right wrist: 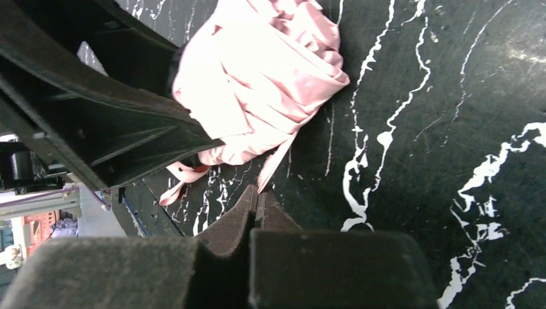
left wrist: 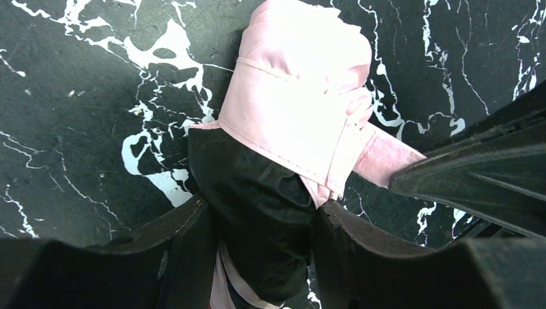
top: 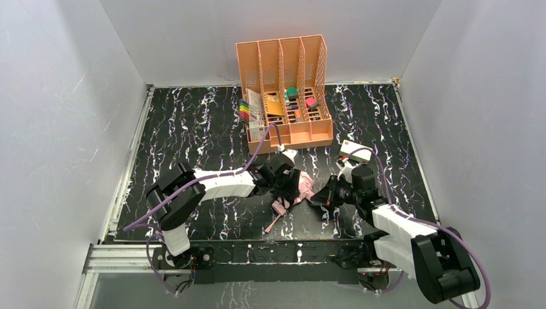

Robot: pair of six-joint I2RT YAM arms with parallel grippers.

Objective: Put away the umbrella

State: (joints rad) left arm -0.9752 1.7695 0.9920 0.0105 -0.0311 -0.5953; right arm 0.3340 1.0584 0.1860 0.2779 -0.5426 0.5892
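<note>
The left gripper (left wrist: 261, 215) clamps the umbrella (left wrist: 290, 109) round its black middle, and the pink end runs on ahead of its fingers along the table (top: 193, 129). The right gripper (right wrist: 257, 207) is pinched closed just short of that pink end, which sits ahead and to its left. Both wrist cameras show a thin pink strip (right wrist: 278, 161) reaching its tips; I cannot tell whether it is caught.

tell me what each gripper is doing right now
left gripper: closed on the umbrella, black side.
right gripper: shut, tips at the pink strap; a pinch cannot be told.
</note>
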